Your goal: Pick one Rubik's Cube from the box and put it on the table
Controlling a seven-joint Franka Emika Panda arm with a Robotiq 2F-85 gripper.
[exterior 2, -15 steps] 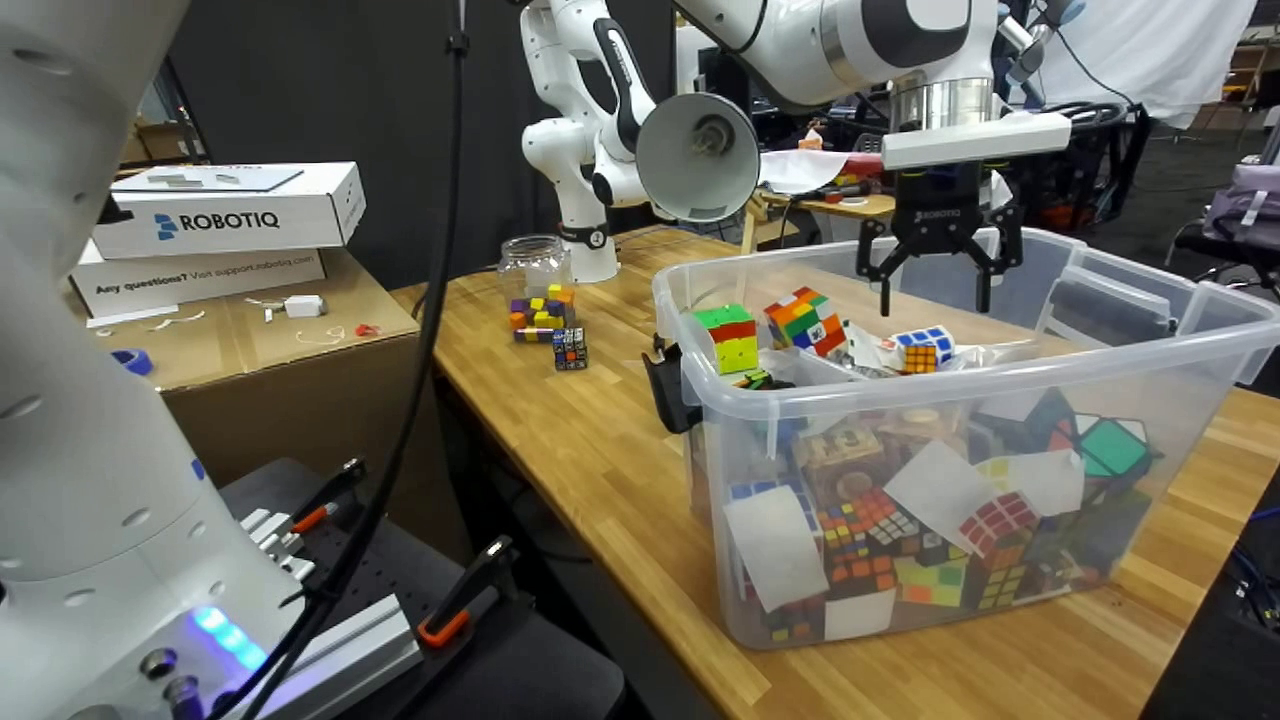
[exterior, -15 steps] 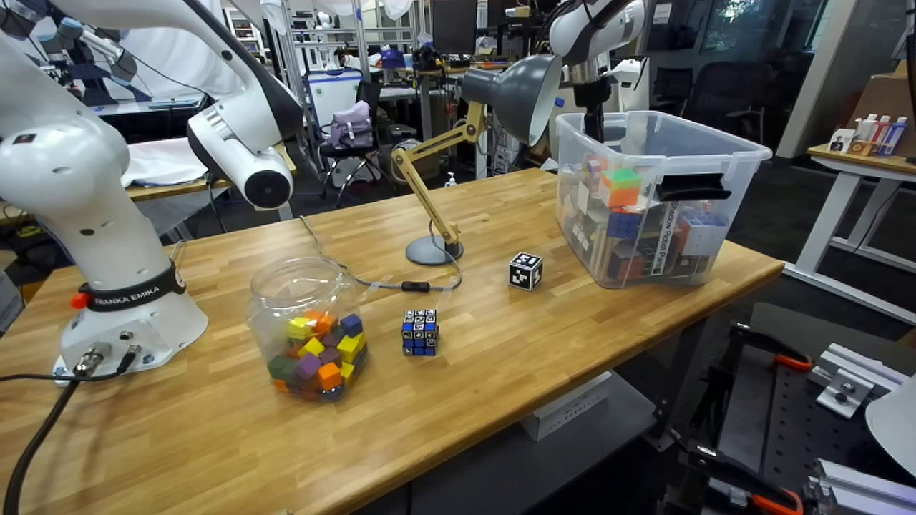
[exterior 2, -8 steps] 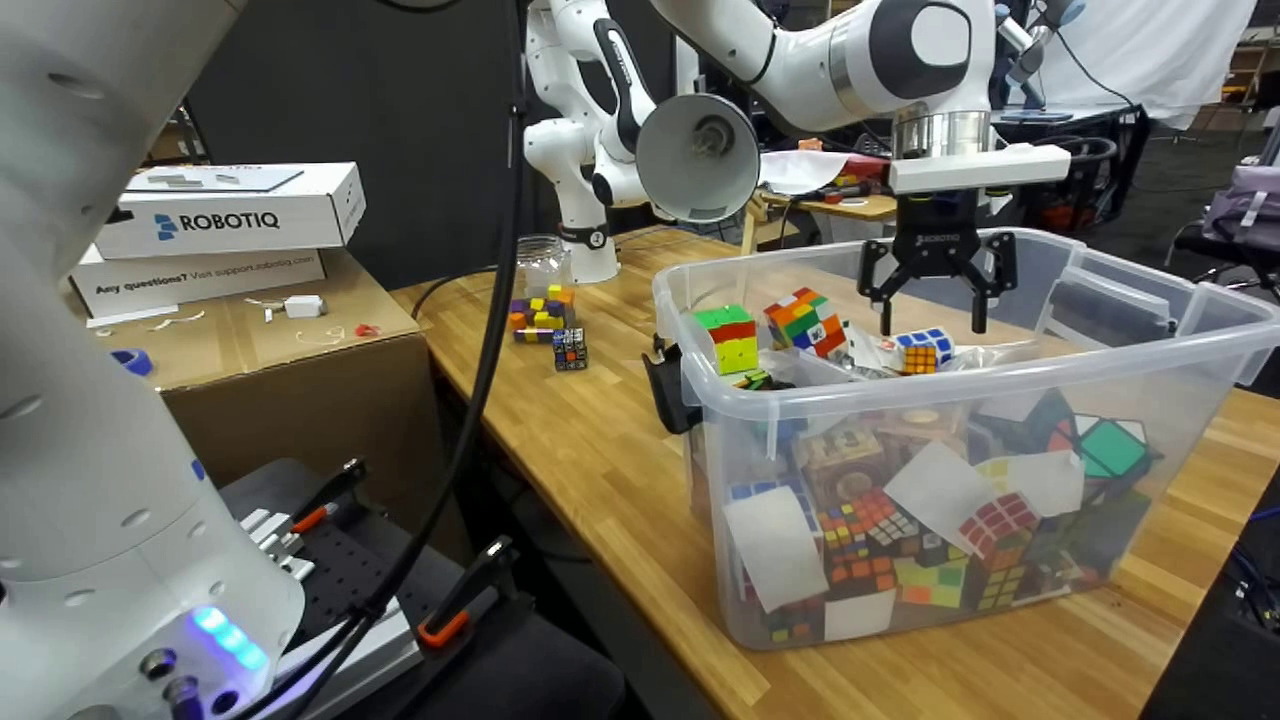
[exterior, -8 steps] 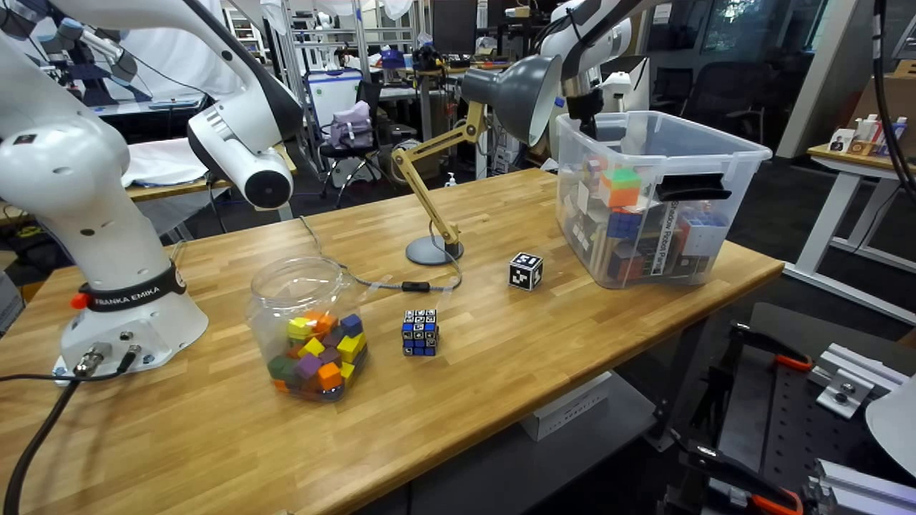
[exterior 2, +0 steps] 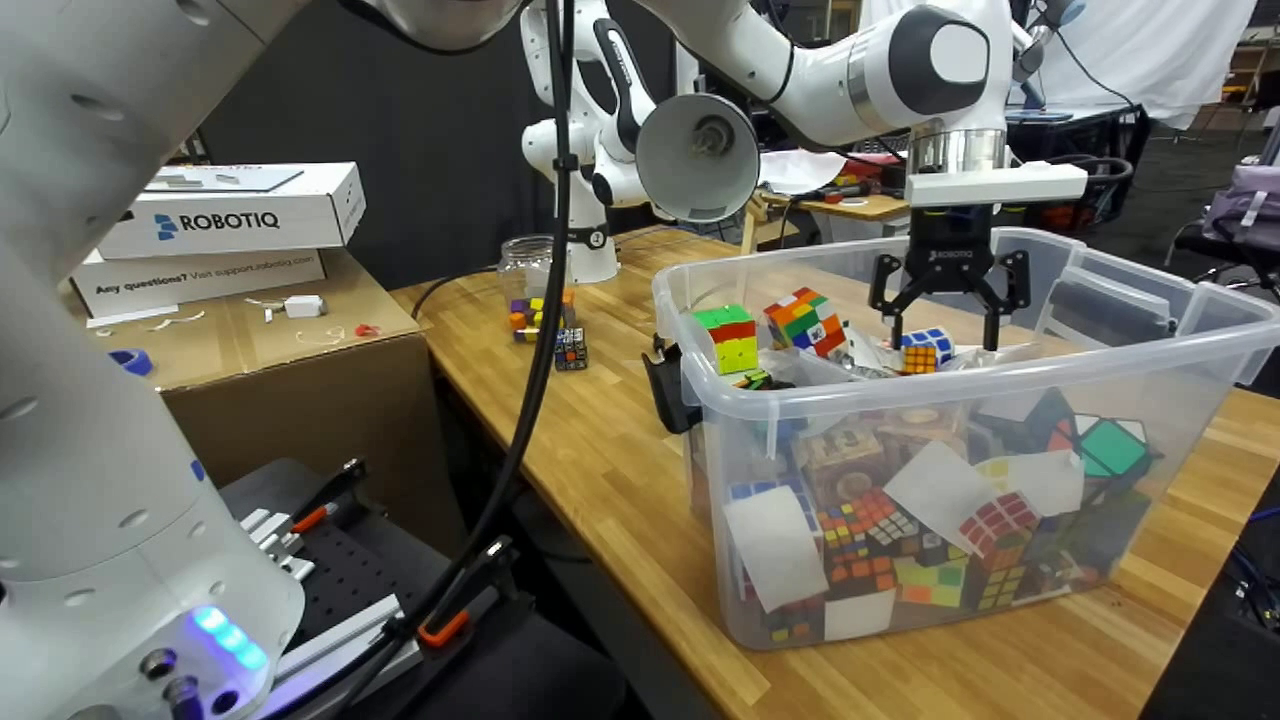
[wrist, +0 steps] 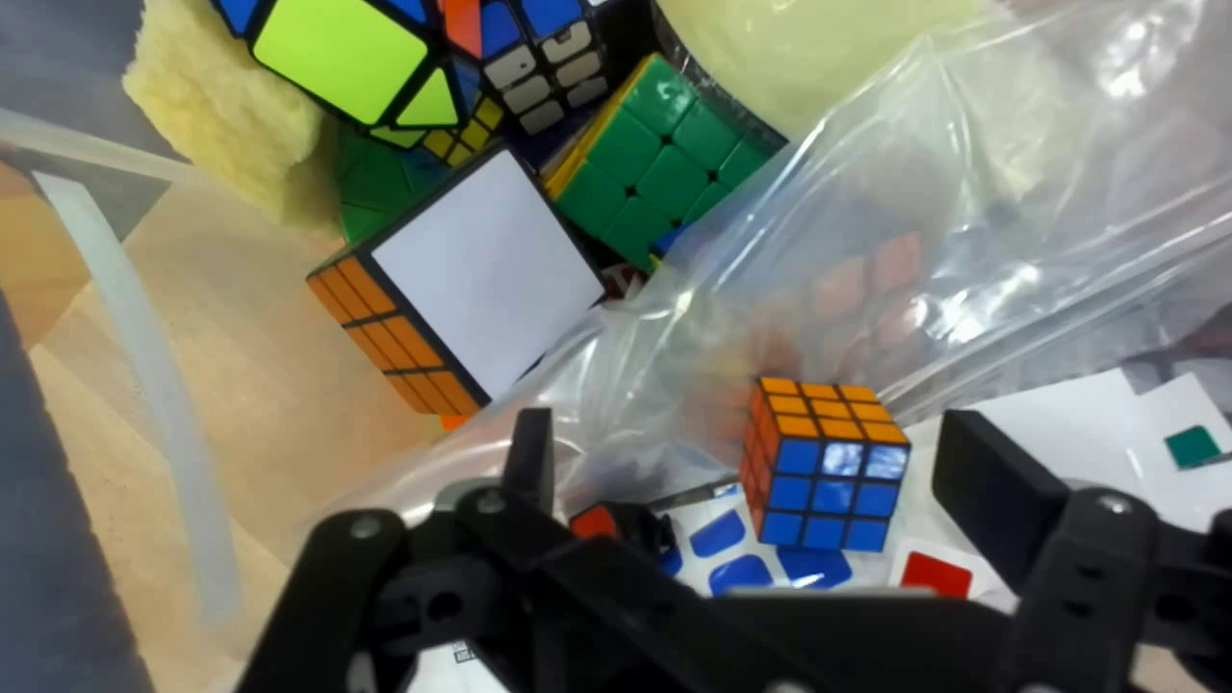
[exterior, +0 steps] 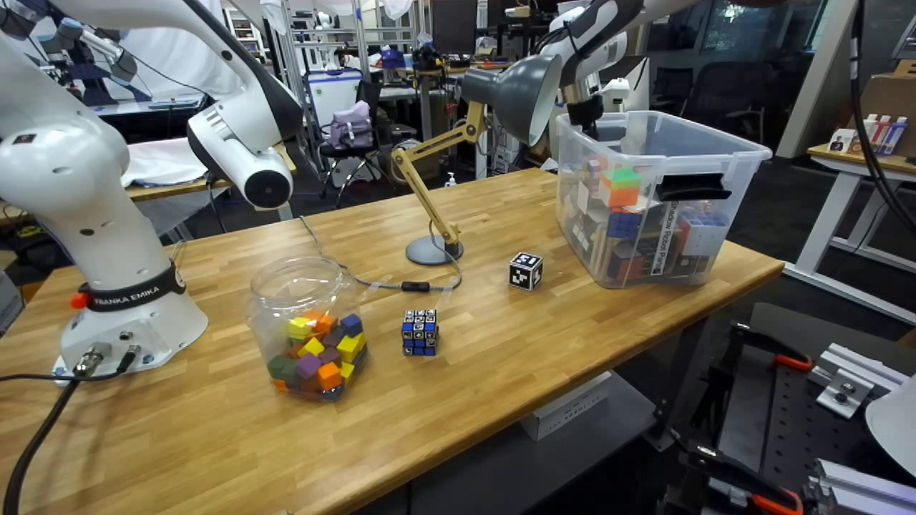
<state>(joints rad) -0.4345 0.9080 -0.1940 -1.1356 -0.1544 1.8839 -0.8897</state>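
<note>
The clear plastic box stands on the wooden table and holds several puzzle cubes, bags and papers. A small Rubik's Cube with orange and blue faces lies on top of the contents; its orange face also shows in an exterior view. My gripper points down inside the box's opening, jaws wide apart. In the wrist view the cube appears between the fingers, nearer the right finger, with a gap on both sides. Nothing is held. Contact with the contents cannot be made out.
A clear plastic bag lies against the small cube. Larger cubes sit nearby in the box. On the table are a desk lamp, a black-and-white cube, a dark blue cube and a jar of blocks.
My gripper has come down into the box's opening, with a slight sideways shift late on. Its jaws have stayed open. The box and cubes have not moved.
</note>
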